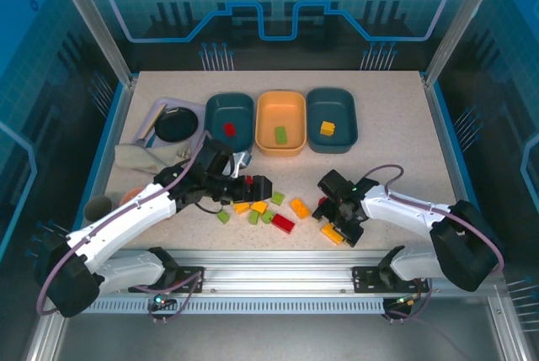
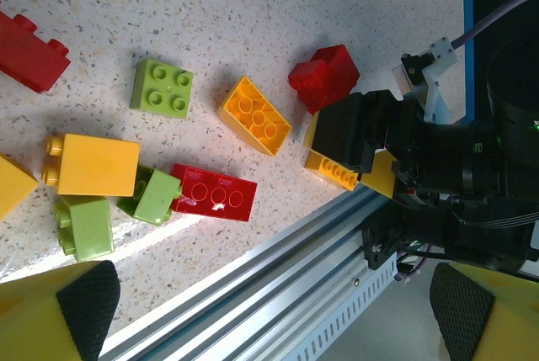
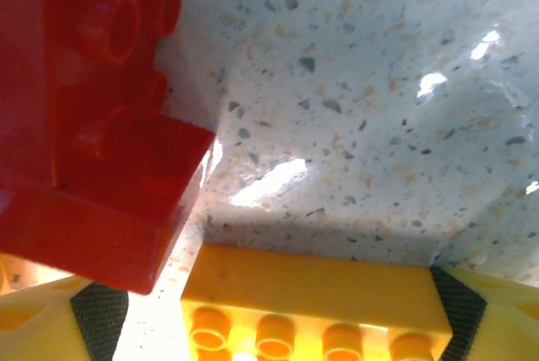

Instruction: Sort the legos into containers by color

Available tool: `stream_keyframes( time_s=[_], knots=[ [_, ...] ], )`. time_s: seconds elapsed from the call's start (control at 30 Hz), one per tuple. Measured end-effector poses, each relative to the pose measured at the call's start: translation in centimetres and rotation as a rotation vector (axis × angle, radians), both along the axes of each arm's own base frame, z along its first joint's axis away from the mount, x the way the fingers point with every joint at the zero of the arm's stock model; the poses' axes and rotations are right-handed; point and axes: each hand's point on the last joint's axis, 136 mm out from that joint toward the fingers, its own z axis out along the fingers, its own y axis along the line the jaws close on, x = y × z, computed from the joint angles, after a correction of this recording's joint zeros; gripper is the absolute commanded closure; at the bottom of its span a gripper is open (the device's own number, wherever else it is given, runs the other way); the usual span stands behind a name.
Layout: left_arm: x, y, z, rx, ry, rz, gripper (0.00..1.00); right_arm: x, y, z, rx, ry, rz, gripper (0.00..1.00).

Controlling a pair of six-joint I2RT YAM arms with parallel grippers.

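Observation:
Loose legos lie at the table's front: a yellow one (image 1: 300, 208), a red one (image 1: 283, 223), green ones (image 1: 253, 217). In the left wrist view I see a green brick (image 2: 162, 88), a yellow one (image 2: 255, 114) and a red one (image 2: 214, 193). My left gripper (image 1: 253, 188) (image 2: 274, 310) hovers open over the pile, holding nothing. My right gripper (image 1: 337, 222) (image 3: 278, 319) is low on the table and open around a yellow brick (image 3: 312, 294) (image 1: 331, 233); one pad (image 3: 459, 302) touches it, the other stands apart. A red brick (image 3: 93, 125) lies beside it. The trays: teal (image 1: 210, 113), orange (image 1: 263, 117), teal (image 1: 347, 117).
The left teal tray holds a red brick (image 1: 229, 129), the orange tray a green one (image 1: 280, 135), the right teal tray a yellow one (image 1: 327, 128). A round black dish (image 1: 176, 125), a cloth (image 1: 143, 159) and cups (image 1: 99, 206) sit at the left. An aluminium rail (image 1: 269, 260) borders the near edge.

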Motion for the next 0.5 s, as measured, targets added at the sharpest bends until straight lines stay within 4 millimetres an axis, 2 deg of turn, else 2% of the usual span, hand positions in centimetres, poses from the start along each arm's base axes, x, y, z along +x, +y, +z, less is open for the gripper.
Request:
stream_keyframes(
  time_s=[0.23, 0.5],
  knots=[
    [-0.07, -0.09, 0.04, -0.001, -0.002, -0.003, 0.01, -0.25, -0.21, -0.24, -0.004, 0.017, -0.006, 0.13],
    [-0.1, -0.22, 0.07, -0.004, -0.006, -0.007, 0.01, -0.67, -0.52, -0.54, -0.039, 0.052, -0.005, 0.28]
  ],
)
